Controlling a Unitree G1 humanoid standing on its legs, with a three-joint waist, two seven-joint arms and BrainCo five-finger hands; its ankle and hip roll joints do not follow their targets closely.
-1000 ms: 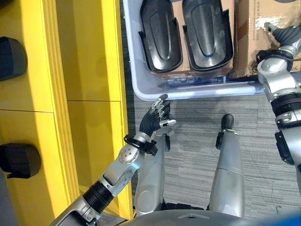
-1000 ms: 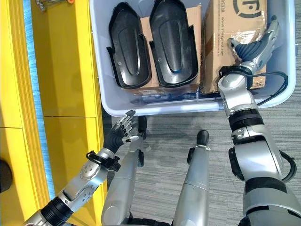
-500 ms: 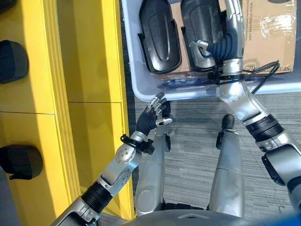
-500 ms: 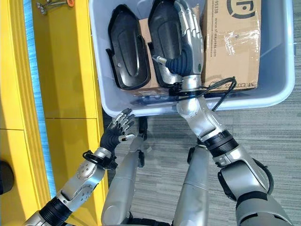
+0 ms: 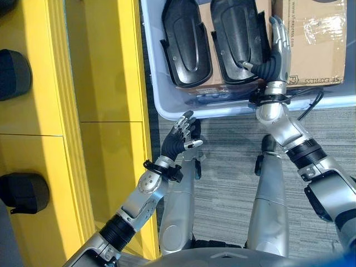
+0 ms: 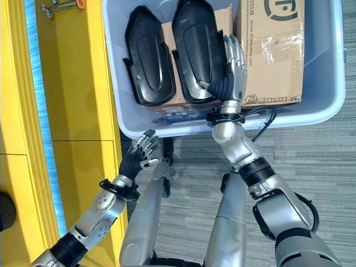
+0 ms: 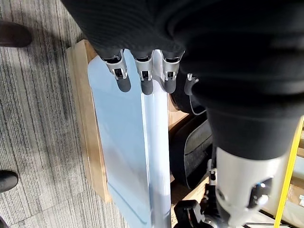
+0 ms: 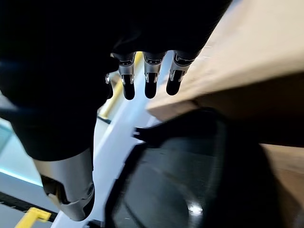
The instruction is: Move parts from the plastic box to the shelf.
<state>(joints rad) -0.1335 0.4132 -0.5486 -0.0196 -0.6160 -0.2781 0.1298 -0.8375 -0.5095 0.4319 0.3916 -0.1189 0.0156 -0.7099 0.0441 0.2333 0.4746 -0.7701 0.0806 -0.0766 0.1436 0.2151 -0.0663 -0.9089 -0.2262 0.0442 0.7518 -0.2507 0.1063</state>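
Note:
The pale plastic box (image 5: pixel 167 105) holds two black moulded parts side by side, the left part (image 5: pixel 186 41) and the right part (image 5: pixel 236 33). My right hand (image 5: pixel 275 55) is open. Its straight fingers lie along the right part's right edge, between that part and a cardboard box (image 5: pixel 311 39), and its thumb reaches toward the part's near corner. In the right wrist view the fingers (image 8: pixel 147 80) hover over the black part (image 8: pixel 190 180) beside the cardboard (image 8: pixel 247 57). My left hand (image 5: pixel 178 139) hangs open just below the box's near rim, holding nothing.
The yellow shelf (image 5: pixel 100 83) runs down the left side, with two black parts (image 5: pixel 14 72) (image 5: pixel 25 189) on it and small metal tools (image 6: pixel 61 5) at its far end. The box stands on a wooden board (image 7: pixel 80 118). Grey carpet lies in front.
My right hand swung left from the cardboard box, passed over the right black part, then drew back to that part's near right edge. The left hand has barely moved.

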